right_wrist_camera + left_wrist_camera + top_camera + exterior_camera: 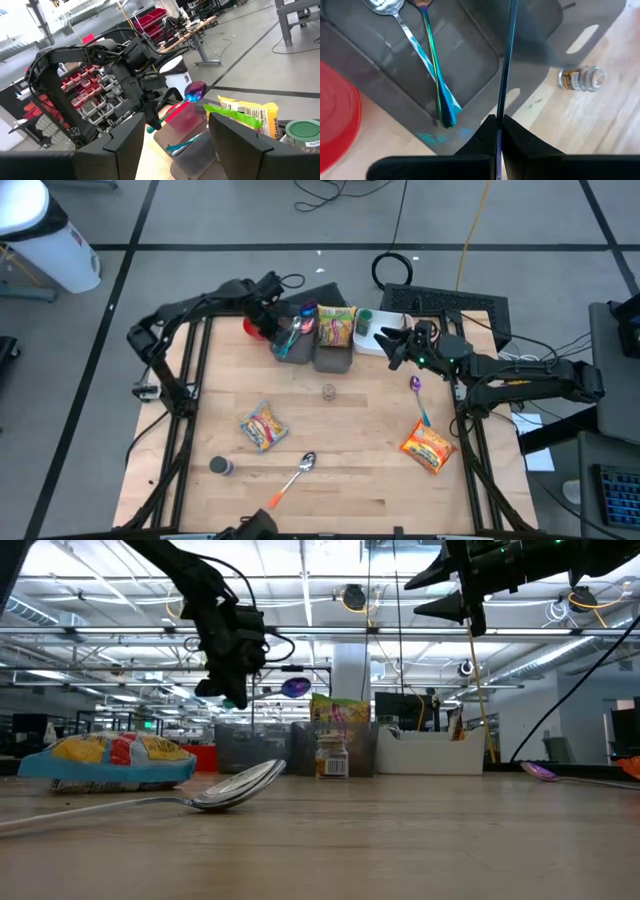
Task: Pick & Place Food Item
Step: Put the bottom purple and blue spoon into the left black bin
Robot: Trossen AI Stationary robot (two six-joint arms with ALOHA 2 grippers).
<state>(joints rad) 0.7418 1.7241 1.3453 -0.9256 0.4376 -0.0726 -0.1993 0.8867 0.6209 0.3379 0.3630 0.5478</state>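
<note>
Two arms over the worktop (330,470) | left gripper (498,131) fingers clenched on an iridescent spoon (506,65) above the grey bin (465,55) | right gripper (388,345) fingers released, holding nothing.

red plate (335,117) cut off at frame edge, spoon handle (506,65) running out of frame, jar (581,79) label unreadable

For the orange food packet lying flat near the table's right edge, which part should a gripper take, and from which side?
Probably from straight above, closing across the narrower width of the orange food packet near its middle. It lies flat and turned diagonally, so its edges offer little to catch. Avoid the corner nearest the purple spoon.
</note>
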